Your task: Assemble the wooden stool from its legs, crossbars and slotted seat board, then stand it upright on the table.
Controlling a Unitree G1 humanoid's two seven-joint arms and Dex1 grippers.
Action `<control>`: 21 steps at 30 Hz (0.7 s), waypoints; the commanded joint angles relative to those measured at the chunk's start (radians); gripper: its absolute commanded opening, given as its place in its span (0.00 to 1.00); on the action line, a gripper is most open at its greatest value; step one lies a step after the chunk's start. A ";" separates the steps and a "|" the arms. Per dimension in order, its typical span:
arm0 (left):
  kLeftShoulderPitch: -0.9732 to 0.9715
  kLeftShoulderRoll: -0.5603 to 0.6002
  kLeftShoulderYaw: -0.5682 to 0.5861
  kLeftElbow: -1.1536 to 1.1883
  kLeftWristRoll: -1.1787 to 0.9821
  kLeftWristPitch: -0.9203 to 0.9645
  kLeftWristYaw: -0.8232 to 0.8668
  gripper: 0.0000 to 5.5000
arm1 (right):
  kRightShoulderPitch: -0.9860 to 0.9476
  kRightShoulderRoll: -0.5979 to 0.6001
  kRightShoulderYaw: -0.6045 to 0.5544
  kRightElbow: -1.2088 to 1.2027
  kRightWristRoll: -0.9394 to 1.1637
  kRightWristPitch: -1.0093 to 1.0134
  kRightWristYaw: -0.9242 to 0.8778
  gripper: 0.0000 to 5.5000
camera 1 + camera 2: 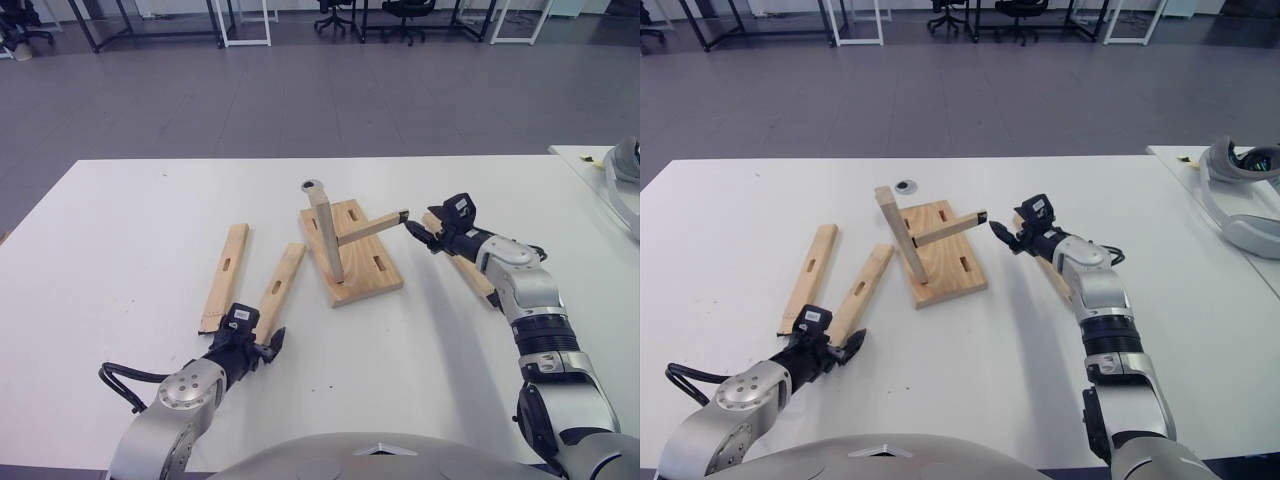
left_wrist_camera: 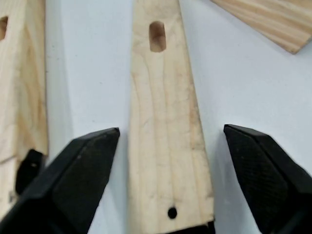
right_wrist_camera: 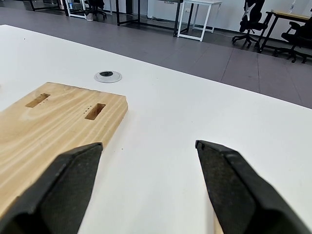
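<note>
Left gripper (image 2: 170,130), spread, straddles the near end of a leg (image 2: 163,87) lying left of the board (image 1: 368,272); it looks light, stiff wood, best pinched across its edges; right gripper (image 3: 148,145) gapes beside the crossbar (image 1: 370,226).

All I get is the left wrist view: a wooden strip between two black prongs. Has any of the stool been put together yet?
Observer: Partly. One leg stands upright in the seat board, with a crossbar sticking out sideways from it.
Operator: What is the other arm up to?
Observer: The right end effector is open and empty, close beside that crossbar's free end.
Operator: Any loose parts over on that side?
Observer: Yes, one more wooden piece lies flat on the table under the right arm.
</note>
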 commanded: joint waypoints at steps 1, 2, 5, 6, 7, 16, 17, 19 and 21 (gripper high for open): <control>-0.004 0.013 0.003 0.005 0.020 0.014 0.006 0.57 | -0.021 0.008 0.002 0.012 -0.007 -0.005 -0.001 0.65; -0.005 0.011 0.009 0.007 0.022 0.008 0.007 0.55 | -0.022 0.009 0.001 0.015 -0.008 -0.006 -0.002 0.65; -0.014 0.002 0.025 0.008 0.019 0.002 0.006 0.46 | -0.023 0.010 -0.001 0.020 -0.011 -0.010 -0.006 0.65; -0.015 -0.003 0.029 0.009 0.014 0.002 0.004 0.43 | -0.024 0.011 -0.002 0.022 -0.011 -0.011 -0.007 0.65; -0.015 -0.006 0.030 0.014 0.010 0.000 0.000 0.41 | -0.026 0.012 -0.003 0.026 -0.013 -0.015 -0.012 0.65; -0.297 0.025 0.317 -0.005 -0.025 -0.122 -0.006 0.38 | -0.290 0.066 -0.248 0.047 0.191 0.042 -0.178 0.65; -0.366 0.051 0.364 -0.001 -0.037 -0.127 -0.011 0.38 | -0.333 0.075 -0.265 0.025 0.232 0.068 -0.180 0.65; -0.497 0.100 0.425 -0.004 -0.061 -0.128 -0.024 0.38 | -0.422 0.105 -0.289 -0.022 0.320 0.137 -0.186 0.65; -0.619 0.143 0.432 -0.008 -0.075 -0.138 -0.044 0.38 | -0.522 0.166 -0.302 -0.089 0.453 0.247 -0.201 0.65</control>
